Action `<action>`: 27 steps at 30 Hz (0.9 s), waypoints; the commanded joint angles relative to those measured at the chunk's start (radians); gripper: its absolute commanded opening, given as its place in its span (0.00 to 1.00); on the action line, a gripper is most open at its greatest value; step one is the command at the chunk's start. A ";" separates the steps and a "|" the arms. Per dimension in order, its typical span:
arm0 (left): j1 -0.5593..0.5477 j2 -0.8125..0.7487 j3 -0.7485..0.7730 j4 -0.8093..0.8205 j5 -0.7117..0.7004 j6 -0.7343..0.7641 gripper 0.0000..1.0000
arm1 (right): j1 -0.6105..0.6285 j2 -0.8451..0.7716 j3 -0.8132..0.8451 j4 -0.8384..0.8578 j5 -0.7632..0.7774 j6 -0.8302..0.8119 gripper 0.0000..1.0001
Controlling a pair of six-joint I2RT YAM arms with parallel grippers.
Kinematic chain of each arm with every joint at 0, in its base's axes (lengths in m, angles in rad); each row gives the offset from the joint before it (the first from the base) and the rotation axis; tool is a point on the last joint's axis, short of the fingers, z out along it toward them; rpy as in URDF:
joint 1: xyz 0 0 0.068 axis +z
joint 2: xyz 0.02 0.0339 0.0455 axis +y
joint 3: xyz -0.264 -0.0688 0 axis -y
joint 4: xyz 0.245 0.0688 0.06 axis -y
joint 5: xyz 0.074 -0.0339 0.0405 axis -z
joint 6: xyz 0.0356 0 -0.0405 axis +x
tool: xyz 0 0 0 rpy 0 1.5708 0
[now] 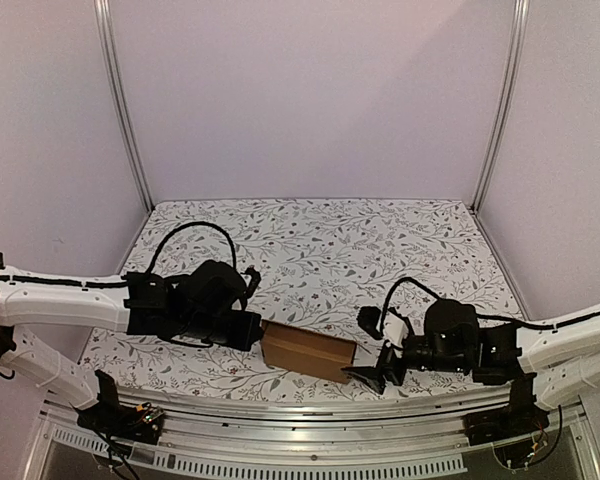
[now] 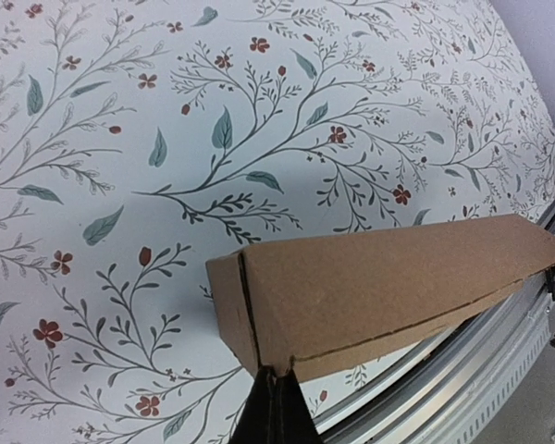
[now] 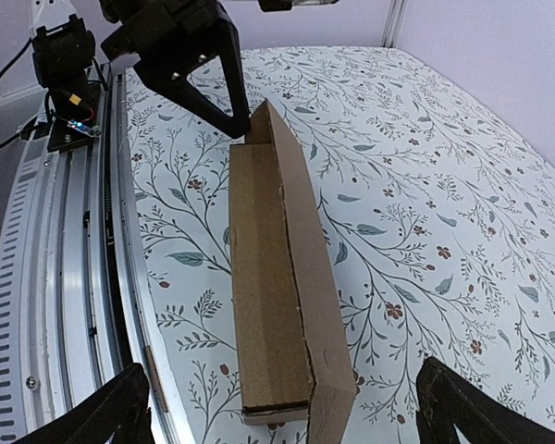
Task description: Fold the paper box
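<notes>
One paper box (image 1: 308, 350) hugs my tabletop's (image 1: 380, 240) 6 o'clock edge, room toward 12 o'clock; left tool (image 1: 252, 330) closed, right tool (image 1: 365, 378) open.

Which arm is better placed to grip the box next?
Right, probably: the right gripper is open, its fingers either side of the near end of the plain brown oblong cardboard box. The left gripper only meets the far end, fingertips nearly together.
</notes>
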 commanded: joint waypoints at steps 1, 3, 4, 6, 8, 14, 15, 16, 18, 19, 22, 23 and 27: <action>-0.014 0.008 0.023 -0.021 -0.023 -0.017 0.00 | 0.006 -0.140 0.042 -0.234 0.034 -0.001 0.99; -0.016 0.014 0.022 -0.017 -0.021 -0.015 0.00 | 0.005 -0.188 0.054 -0.294 0.069 0.025 0.99; -0.017 0.017 0.022 -0.013 -0.018 -0.011 0.00 | 0.005 -0.215 0.061 -0.318 0.086 0.033 0.99; -0.018 0.025 0.024 -0.012 -0.017 -0.007 0.00 | 0.005 -0.234 0.076 -0.367 0.132 0.067 0.99; -0.019 0.029 0.025 -0.012 -0.012 -0.002 0.00 | 0.004 -0.236 0.099 -0.418 0.164 0.104 0.99; -0.022 0.023 0.035 -0.014 -0.010 0.009 0.09 | 0.004 -0.188 0.161 -0.512 0.179 0.130 0.99; -0.022 0.022 0.037 -0.014 -0.010 0.012 0.12 | 0.004 -0.180 0.161 -0.511 0.177 0.129 0.99; -0.023 0.023 0.040 -0.013 -0.010 0.013 0.15 | 0.004 -0.177 0.159 -0.510 0.173 0.128 0.99; -0.025 0.023 0.046 -0.014 -0.014 0.017 0.19 | 0.003 -0.175 0.158 -0.509 0.166 0.126 0.99; -0.025 0.025 0.049 -0.011 -0.015 0.020 0.20 | 0.004 -0.175 0.157 -0.509 0.163 0.125 0.99; -0.027 0.030 0.061 -0.010 -0.017 0.028 0.23 | 0.005 -0.174 0.155 -0.507 0.152 0.123 0.99; -0.028 0.033 0.063 -0.007 -0.019 0.030 0.24 | 0.004 -0.173 0.155 -0.507 0.149 0.124 0.99; -0.028 0.057 0.080 -0.008 -0.034 0.047 0.27 | 0.003 -0.174 0.153 -0.507 0.144 0.130 0.99</action>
